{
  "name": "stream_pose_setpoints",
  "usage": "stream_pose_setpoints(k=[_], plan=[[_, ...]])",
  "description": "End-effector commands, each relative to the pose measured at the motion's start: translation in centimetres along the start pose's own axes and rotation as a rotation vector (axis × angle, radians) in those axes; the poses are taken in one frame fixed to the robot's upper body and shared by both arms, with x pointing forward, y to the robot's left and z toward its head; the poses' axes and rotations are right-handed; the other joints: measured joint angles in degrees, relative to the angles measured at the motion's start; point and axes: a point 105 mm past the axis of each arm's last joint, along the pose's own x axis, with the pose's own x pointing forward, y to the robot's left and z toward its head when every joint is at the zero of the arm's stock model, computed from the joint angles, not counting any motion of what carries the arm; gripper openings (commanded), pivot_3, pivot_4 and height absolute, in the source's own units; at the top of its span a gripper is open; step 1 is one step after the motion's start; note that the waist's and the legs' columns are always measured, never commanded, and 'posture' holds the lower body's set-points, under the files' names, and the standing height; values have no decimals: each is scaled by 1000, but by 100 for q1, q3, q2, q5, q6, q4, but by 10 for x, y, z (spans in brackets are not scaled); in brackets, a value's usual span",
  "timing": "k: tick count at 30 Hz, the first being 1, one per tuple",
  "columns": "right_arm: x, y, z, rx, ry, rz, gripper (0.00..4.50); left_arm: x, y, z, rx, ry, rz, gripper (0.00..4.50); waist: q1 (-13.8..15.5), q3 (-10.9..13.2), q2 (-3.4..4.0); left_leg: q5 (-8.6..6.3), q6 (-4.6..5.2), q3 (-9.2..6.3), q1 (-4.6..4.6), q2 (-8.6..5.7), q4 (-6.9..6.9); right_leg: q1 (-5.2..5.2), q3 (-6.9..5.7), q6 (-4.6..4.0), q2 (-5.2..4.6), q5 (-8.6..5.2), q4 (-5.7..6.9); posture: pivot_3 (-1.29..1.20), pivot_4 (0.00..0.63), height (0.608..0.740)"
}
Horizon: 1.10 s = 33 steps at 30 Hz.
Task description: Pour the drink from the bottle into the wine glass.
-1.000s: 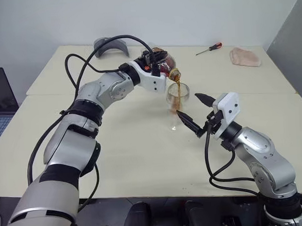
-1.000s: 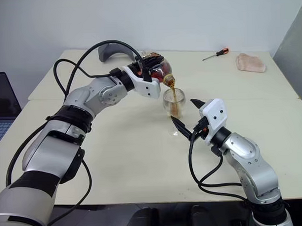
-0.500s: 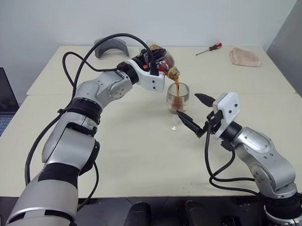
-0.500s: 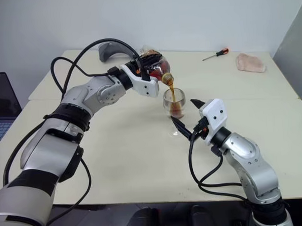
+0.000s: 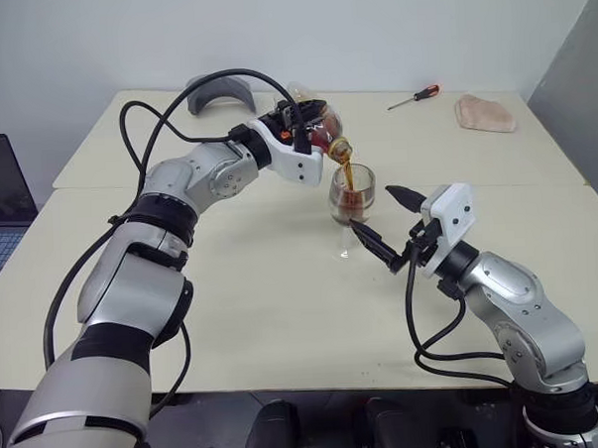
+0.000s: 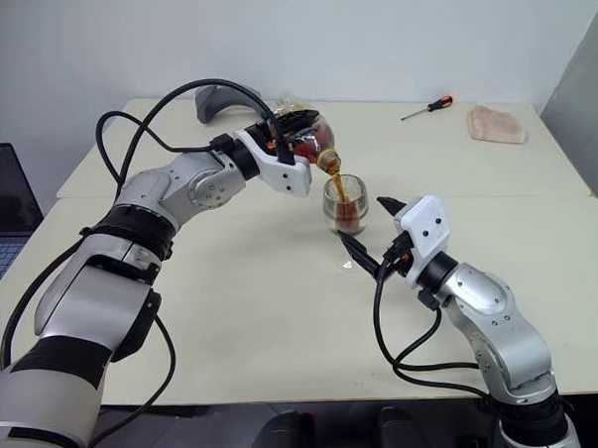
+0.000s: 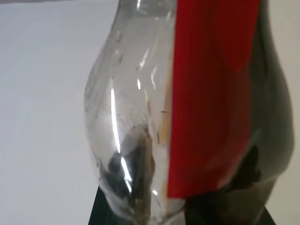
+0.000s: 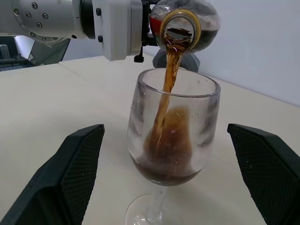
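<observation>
Bottle (image 5: 320,129) with plain red label clenched in left tool (image 5: 297,125); right tool (image 5: 383,223) released.

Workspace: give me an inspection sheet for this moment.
Surface: cream table, two tops joined by a seam.
Job's things: bottle tipped, cap off, drink streaming into the wine glass, which stands upright with a dark pool in its bowl.
Clutter: screwdriver, pinkish cloth, grey curved object at the far edge.
Grippers: left gripper shut on the bottle; right gripper open, fingers either side of the glass, not touching.
Cables: black cables looped over the left arm, another under the right.
Surroundings: laptop at left, white wall.
</observation>
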Motion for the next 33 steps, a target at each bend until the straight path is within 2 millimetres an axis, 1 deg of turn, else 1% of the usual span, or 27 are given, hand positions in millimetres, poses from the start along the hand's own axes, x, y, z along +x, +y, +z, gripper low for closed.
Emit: stream_pose_setpoints(k=[1, 21, 33], plan=[[-1, 2, 9, -11, -33, 16, 4500, 4, 27, -1, 37, -6, 71, 898, 0, 0, 0, 0, 0, 0, 0, 0, 0, 0, 0, 0, 0, 0, 0, 0, 150, 740], [-1, 4, 10, -7, -32, 22, 4500, 3, 28, -3, 39, -1, 69, 898, 0, 0, 0, 0, -1, 1, 0, 0, 3, -2, 1, 0, 0, 0, 6, 0, 150, 740], [-2, 6, 9, -5, -29, 34, 4500, 4, 24, -2, 30, 1, 62, 898, 0, 0, 0, 1, -1, 1, 0, 0, 6, -2, 1, 0, 0, 0, 9, 0, 150, 740]])
